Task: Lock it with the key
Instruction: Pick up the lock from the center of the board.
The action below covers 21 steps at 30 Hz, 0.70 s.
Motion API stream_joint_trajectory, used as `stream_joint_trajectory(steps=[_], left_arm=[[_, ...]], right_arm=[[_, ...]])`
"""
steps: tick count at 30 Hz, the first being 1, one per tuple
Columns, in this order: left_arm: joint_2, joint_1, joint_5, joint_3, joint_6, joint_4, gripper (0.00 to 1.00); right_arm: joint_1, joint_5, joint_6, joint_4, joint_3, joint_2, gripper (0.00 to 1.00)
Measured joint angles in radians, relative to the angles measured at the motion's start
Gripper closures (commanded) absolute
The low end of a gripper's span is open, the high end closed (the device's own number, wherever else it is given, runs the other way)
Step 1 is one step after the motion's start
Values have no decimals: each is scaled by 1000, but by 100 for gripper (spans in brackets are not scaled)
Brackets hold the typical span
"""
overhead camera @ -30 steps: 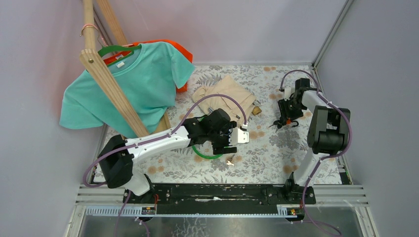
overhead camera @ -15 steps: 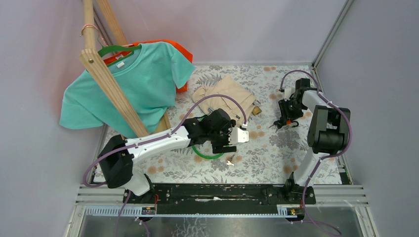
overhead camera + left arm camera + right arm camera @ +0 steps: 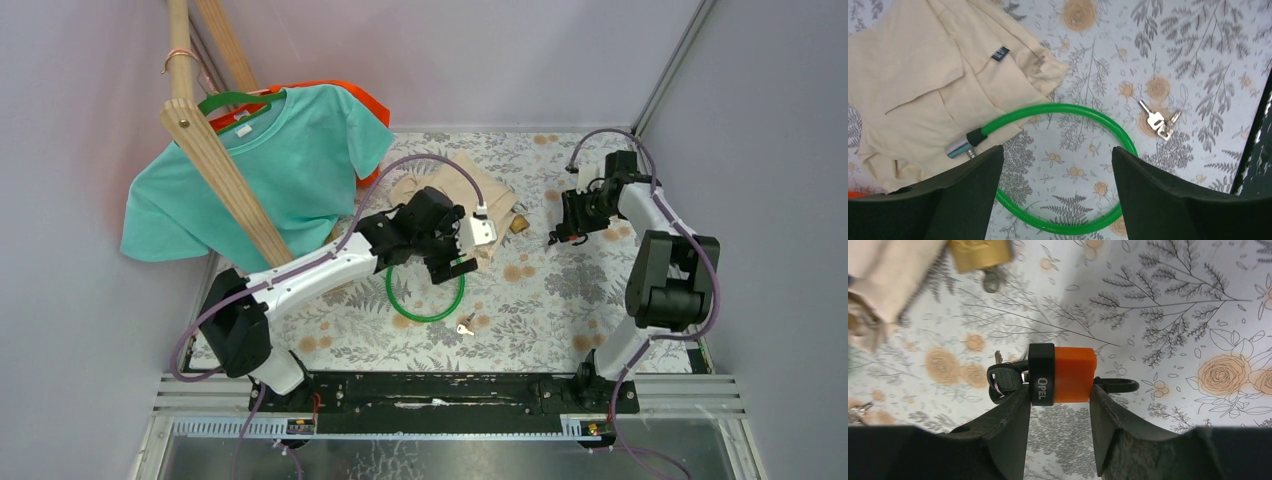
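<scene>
Orange key fob pinched in right gripper (image 3: 1059, 396), arm bent, reaching to far side of table. Left arm stretched forward; left gripper (image 3: 1056, 161) spread wide, empty, over green cable lock (image 3: 1063, 106).

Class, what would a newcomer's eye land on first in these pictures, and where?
Likely the teal T-shirt hanging at the back left, then the green cable loop lying on the flowered table. On the right, the right gripper clamps an orange key fob.

teal shirt (image 3: 290, 170) hung on green hanger (image 3: 235, 99) | orange garment (image 3: 370, 100) behind shirt | wooden rack (image 3: 215, 166) leaned at left | beige cloth (image 3: 918, 75) lay on floral bench (image 3: 540, 310)
</scene>
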<state>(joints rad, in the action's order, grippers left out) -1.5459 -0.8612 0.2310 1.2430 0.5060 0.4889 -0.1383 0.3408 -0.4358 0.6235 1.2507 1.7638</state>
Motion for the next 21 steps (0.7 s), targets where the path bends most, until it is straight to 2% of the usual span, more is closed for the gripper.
stream_joint_trajectory(steps=[4,9,17,21], left_arm=[[-30,45,53,63,-85,-12,18],[-90,97,122,137,-244,-45,23],[-207,183,264,246,-659,-159,40],[-256,198,310,267,-839,-223,44]], right_arm=[[21,61,31,-5,-8,-89,100],[109,104,69,-37,-34,-194,100],[232,183,153,-117,-87,-326,100],[251,215,187,-160,-106,-362,100]])
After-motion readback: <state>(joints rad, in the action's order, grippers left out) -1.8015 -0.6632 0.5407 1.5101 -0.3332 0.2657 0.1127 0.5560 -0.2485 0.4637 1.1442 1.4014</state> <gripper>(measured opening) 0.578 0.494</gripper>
